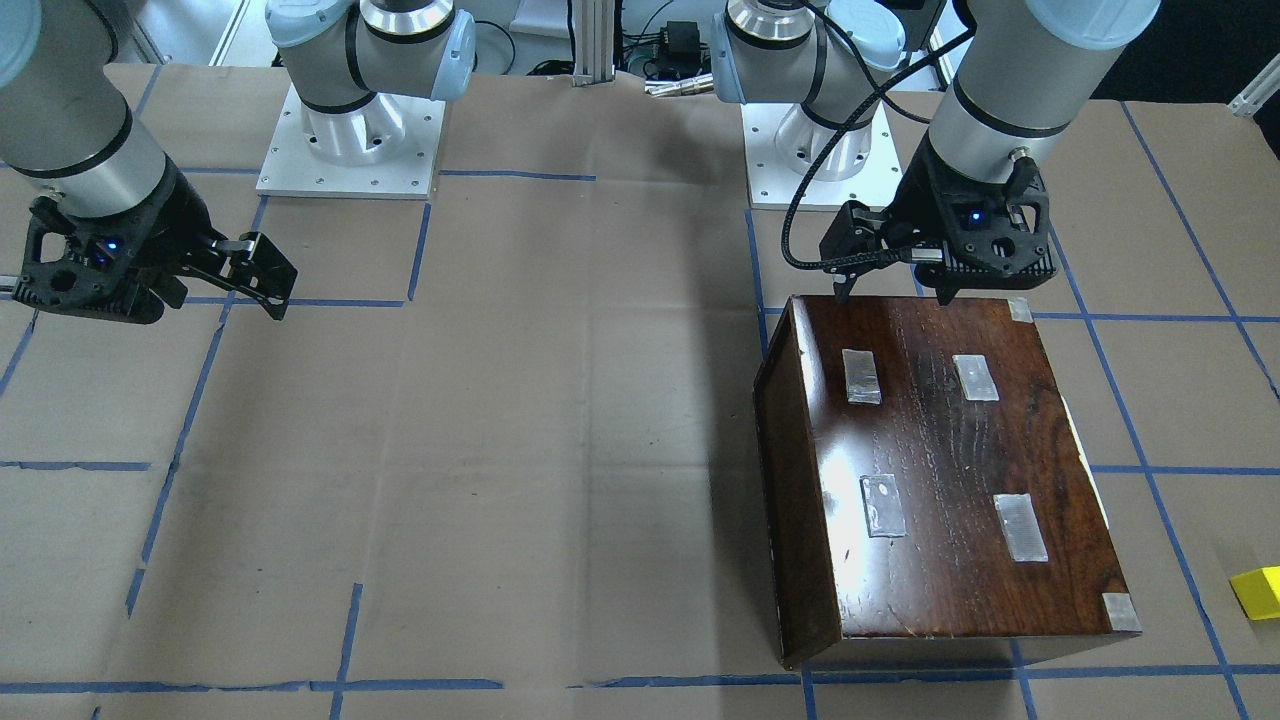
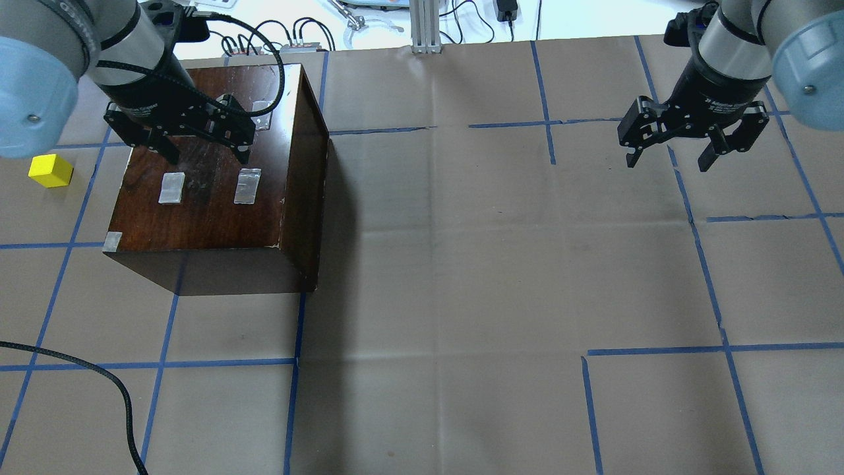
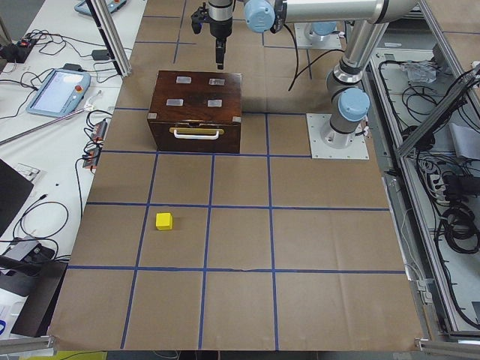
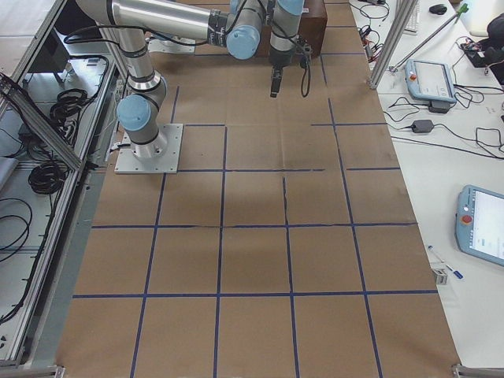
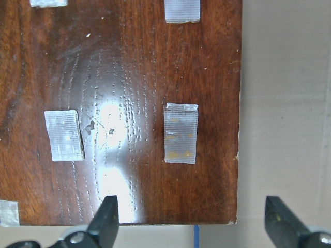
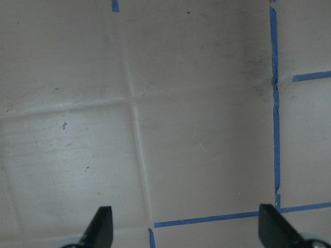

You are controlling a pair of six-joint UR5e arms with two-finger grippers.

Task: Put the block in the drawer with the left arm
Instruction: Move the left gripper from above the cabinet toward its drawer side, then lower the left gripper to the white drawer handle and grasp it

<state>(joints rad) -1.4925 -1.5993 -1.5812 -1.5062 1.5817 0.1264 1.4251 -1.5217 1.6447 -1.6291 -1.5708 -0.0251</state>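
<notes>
The yellow block (image 2: 51, 171) lies on the table to the left of the dark-brown wooden box (image 2: 211, 198), apart from it; it also shows in the front view (image 1: 1258, 592) and the exterior left view (image 3: 163, 221). The drawer is shut; its front (image 3: 196, 135) faces the block's side. My left gripper (image 2: 207, 150) is open and empty, hovering above the box top near its robot-side edge (image 1: 893, 290). The left wrist view shows the box top (image 5: 129, 103) between the open fingers (image 5: 106, 219). My right gripper (image 2: 667, 161) is open and empty over bare table at the far right.
Several grey tape patches (image 2: 248, 185) are stuck on the box top. Blue tape lines grid the brown table cover (image 2: 461, 264). My left arm's black cable (image 2: 99, 379) hangs in the air at the front left. The arm bases (image 1: 350, 130) stand at the robot's side.
</notes>
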